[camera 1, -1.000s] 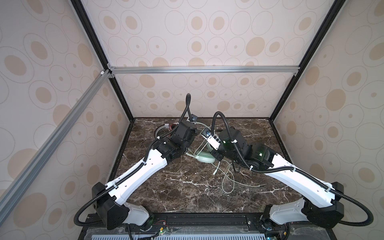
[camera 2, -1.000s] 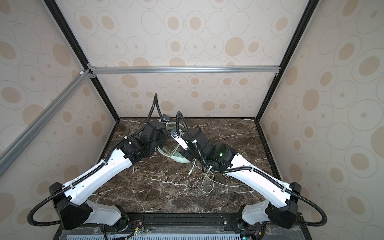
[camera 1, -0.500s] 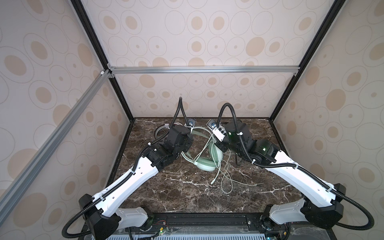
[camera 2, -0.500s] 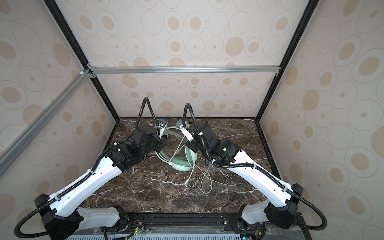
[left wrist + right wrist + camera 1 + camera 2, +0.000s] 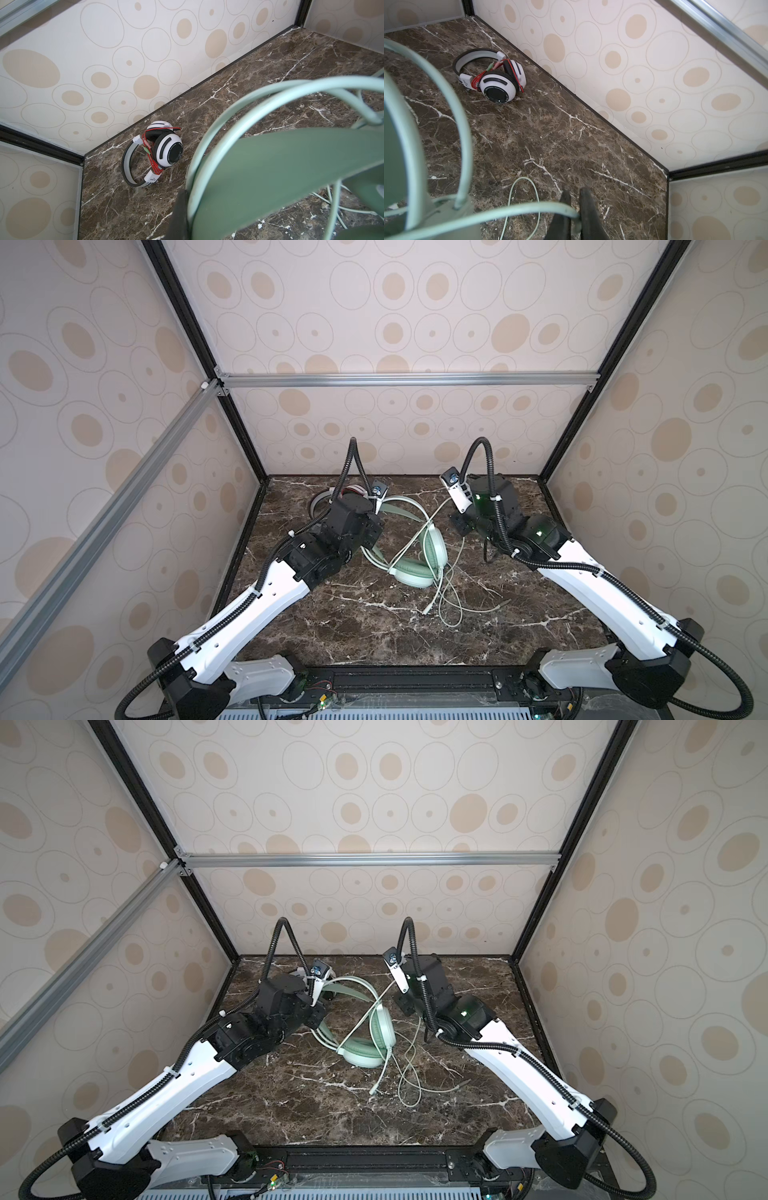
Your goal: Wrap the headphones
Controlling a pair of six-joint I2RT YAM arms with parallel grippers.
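The mint-green headphones (image 5: 419,568) lie mid-table in both top views, headband (image 5: 353,986) arching toward the back. My left gripper (image 5: 371,540) is shut on that headband (image 5: 259,176); one black finger (image 5: 180,205) shows beside it. My right gripper (image 5: 459,526) is shut on the pale green cable (image 5: 529,209), pinched between its fingers (image 5: 586,199). The cable (image 5: 415,541) runs taut from the gripper across the headphones. The white headphones (image 5: 166,149), wound in red cable, rest in the back left corner (image 5: 500,83), half hidden behind the left arm in the top views.
Loose loops of pale green cable (image 5: 451,605) and its plug end (image 5: 374,1091) trail over the marble table (image 5: 357,639) toward the front. Patterned walls close in the back and both sides; the back wall (image 5: 145,62) stands just behind the white headset.
The two grippers have drawn apart, left one leftward, right one right and back. The cable now stretches taut between the right gripper and the green headphones, which have spread out.
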